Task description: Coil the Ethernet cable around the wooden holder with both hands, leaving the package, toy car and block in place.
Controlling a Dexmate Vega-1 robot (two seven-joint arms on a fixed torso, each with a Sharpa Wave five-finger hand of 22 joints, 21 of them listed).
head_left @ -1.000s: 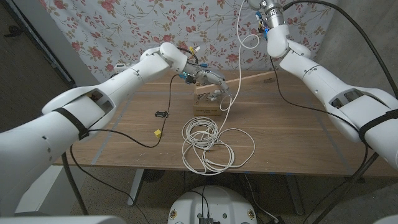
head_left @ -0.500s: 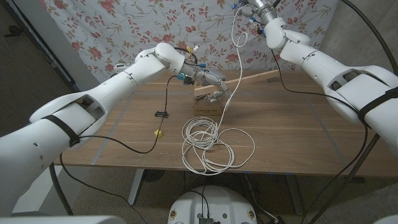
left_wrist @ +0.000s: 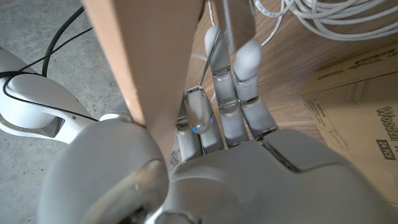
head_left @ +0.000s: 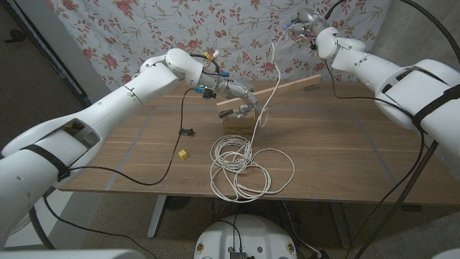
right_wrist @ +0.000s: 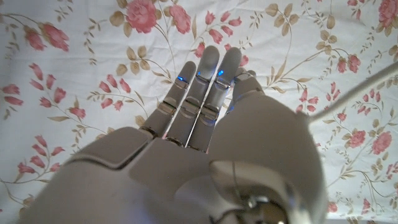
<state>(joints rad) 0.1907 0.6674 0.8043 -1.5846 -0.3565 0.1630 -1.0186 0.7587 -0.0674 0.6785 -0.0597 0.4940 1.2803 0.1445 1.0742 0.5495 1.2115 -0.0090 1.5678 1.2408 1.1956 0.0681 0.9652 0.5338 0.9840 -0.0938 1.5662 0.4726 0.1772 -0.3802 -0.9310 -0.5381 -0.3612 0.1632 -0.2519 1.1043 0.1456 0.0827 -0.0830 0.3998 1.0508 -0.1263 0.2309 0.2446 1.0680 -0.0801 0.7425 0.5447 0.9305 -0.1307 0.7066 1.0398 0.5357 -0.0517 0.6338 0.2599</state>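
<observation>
**Two hands, one low and one high**

Most of the white Ethernet cable (head_left: pixel 241 169) lies in loose loops on the wooden table (head_left: pixel 345 137), at six o'clock from the wooden holder (head_left: pixel 269 92), a long slat tilted over a cardboard box (head_left: pixel 237 121). One strand rises from the holder toward one o'clock. The left hand (head_left: pixel 237 93) grips the slat, fingers (left_wrist: pixel 249 68) wrapped alongside it. The right hand (head_left: pixel 302 20) is raised high before the floral cloth (head_left: pixel 129 29), fingers (right_wrist: pixel 199 93) straight and together; whether it pinches the strand cannot be told. A yellow block (head_left: pixel 184 153) sits at nine o'clock from the loops.
</observation>
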